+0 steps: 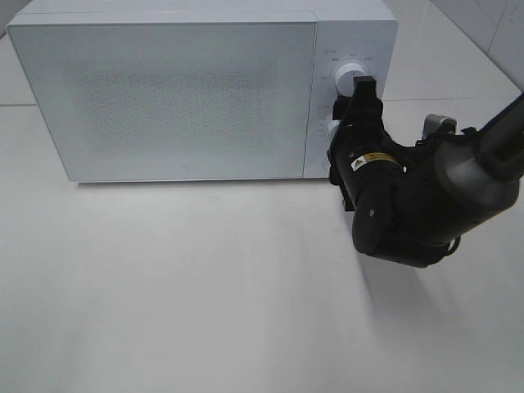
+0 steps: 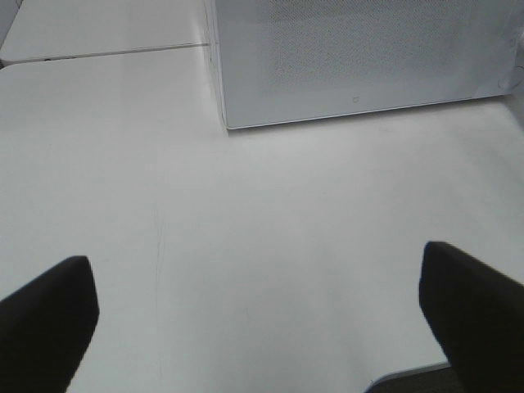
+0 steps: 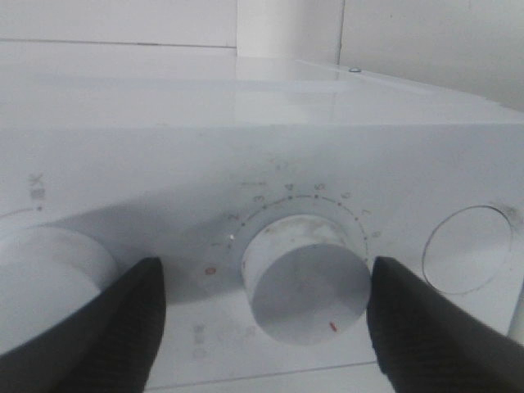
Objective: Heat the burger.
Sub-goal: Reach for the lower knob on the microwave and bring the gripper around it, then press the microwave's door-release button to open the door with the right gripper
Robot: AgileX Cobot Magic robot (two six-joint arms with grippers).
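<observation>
The burger is out of view. The white microwave (image 1: 176, 98) stands with its door shut. My right gripper (image 1: 345, 131) is at the microwave's control panel, straddling the lower dial (image 1: 331, 131). In the right wrist view the gripper (image 3: 266, 278) is open. Its two dark fingers (image 3: 106, 336) stand on either side of the round timer dial (image 3: 303, 282), with a gap only on the left side. My left gripper (image 2: 262, 278) is open over bare table, with nothing between its fingers (image 2: 49, 319), and faces the microwave's front lower corner (image 2: 233, 123).
A second dial (image 1: 350, 72) sits above the one my right gripper straddles, also seen at the picture's edge as a white knob (image 3: 49, 278). A round button (image 3: 471, 250) lies on the dial's other side. The white table (image 1: 205, 286) spreads before the microwave.
</observation>
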